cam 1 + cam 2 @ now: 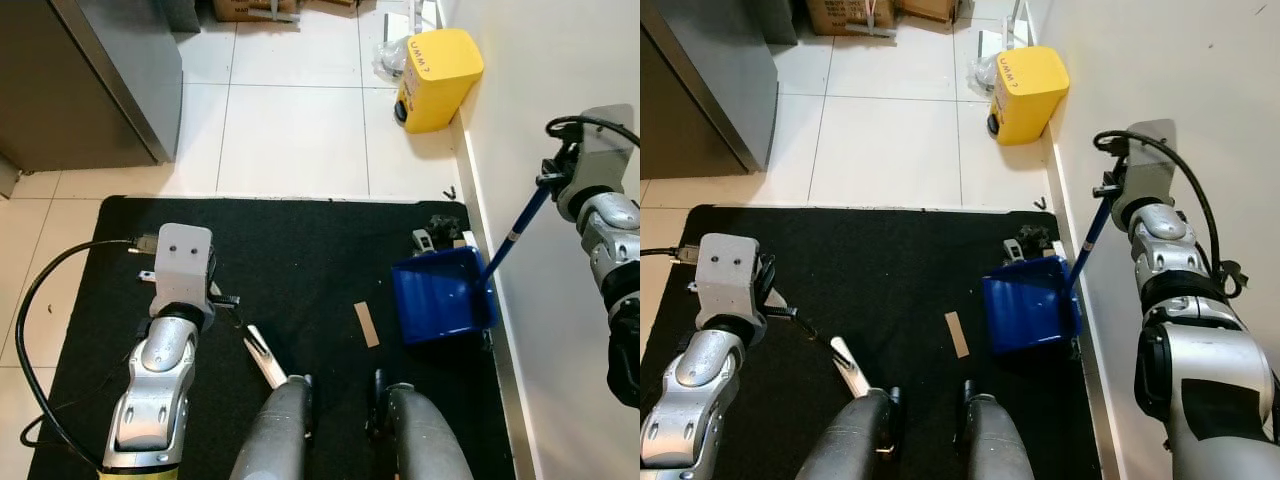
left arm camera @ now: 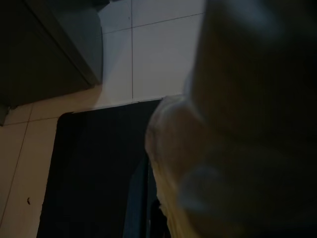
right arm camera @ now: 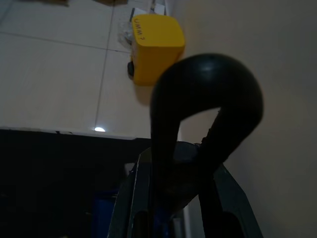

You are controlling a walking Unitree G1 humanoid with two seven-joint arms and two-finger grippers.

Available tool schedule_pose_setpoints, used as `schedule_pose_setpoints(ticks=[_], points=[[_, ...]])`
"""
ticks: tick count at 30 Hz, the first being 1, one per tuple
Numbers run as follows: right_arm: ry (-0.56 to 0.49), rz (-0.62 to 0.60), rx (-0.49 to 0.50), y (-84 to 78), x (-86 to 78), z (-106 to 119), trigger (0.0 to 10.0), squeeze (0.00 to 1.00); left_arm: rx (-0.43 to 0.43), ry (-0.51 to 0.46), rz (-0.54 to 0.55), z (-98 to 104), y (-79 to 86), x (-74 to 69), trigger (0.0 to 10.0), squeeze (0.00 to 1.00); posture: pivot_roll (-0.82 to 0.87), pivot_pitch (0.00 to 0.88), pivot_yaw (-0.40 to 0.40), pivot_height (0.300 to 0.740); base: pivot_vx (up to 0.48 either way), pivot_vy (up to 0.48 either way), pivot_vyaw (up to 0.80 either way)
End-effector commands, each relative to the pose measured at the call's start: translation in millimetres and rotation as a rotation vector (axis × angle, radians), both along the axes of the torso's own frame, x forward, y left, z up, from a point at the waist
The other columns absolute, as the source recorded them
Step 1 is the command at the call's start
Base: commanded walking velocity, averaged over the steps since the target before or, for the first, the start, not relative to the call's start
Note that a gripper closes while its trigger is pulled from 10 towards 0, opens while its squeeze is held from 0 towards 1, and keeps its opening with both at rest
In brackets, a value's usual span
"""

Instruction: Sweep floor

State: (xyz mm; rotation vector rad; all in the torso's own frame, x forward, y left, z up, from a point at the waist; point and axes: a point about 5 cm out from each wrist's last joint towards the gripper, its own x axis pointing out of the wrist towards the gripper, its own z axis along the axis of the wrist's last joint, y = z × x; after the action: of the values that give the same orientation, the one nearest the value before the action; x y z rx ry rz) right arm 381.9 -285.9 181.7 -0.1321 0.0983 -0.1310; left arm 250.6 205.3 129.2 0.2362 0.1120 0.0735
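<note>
A blue dustpan (image 1: 443, 295) rests on the black mat (image 1: 300, 260) close to the right wall, its long blue handle (image 1: 515, 232) slanting up to my right gripper (image 1: 555, 178), which is shut on it. The handle's black hooked end (image 3: 205, 99) looms close in the right wrist view. My left gripper (image 1: 228, 300) hovers over the mat's left half, shut on a pale brush handle (image 1: 265, 358) that runs back toward my legs; it appears as a large pale blur (image 2: 208, 178) in the left wrist view. A brown strip of litter (image 1: 367, 324) lies on the mat left of the dustpan.
A yellow bin (image 1: 435, 78) stands against the white wall (image 1: 560, 60) ahead on the right. A grey cabinet (image 1: 90, 80) fills the far left. Small dark debris (image 1: 438, 232) lies behind the dustpan. My legs (image 1: 285, 430) stand on the mat's near edge. White tiles (image 1: 290, 130) stretch ahead.
</note>
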Motion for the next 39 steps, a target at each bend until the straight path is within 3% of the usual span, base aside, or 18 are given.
schedule_pose_setpoints(ticks=[1,7,12,18,19,21,39], points=[[-0.052,-0.007,-0.007,-11.4,-6.6,2,10.0,0.00,0.022,0.003,-0.001,-1,3.5,-2.3,10.0,0.00,0.15,0.235,-0.053,0.740,0.000,0.000,0.00],[-0.101,0.063,-0.030,-2.8,-13.8,-14,10.0,0.00,0.023,0.001,-0.011,1,3.1,1.1,10.0,0.00,0.15,0.242,-0.036,0.740,0.000,0.000,0.00],[-0.130,0.149,-0.025,21.9,-8.9,-19,10.0,0.00,0.034,0.002,-0.027,3,5.0,5.0,10.0,0.00,0.16,0.250,-0.015,0.740,0.000,0.000,0.00],[-0.118,0.195,-0.034,34.5,-6.4,-22,10.0,0.00,0.038,0.002,-0.030,4,5.7,5.9,10.0,0.00,0.17,0.253,-0.012,0.740,0.000,0.000,0.00],[-0.099,0.261,-0.066,47.5,-4.4,-26,10.0,0.00,0.044,0.003,-0.031,5,6.9,6.3,10.0,0.00,0.17,0.255,-0.011,0.740,0.000,0.000,0.00],[-0.095,0.289,-0.086,51.9,-3.8,-26,10.0,0.00,0.046,0.004,-0.031,5,7.6,6.4,10.0,0.00,0.18,0.255,-0.010,0.740,0.000,0.000,0.00],[-0.129,0.413,-0.307,74.6,11.3,5,10.0,0.00,0.039,0.005,-0.039,3,3.0,8.3,10.0,0.00,0.17,0.240,-0.026,0.740,0.000,0.000,0.00]])
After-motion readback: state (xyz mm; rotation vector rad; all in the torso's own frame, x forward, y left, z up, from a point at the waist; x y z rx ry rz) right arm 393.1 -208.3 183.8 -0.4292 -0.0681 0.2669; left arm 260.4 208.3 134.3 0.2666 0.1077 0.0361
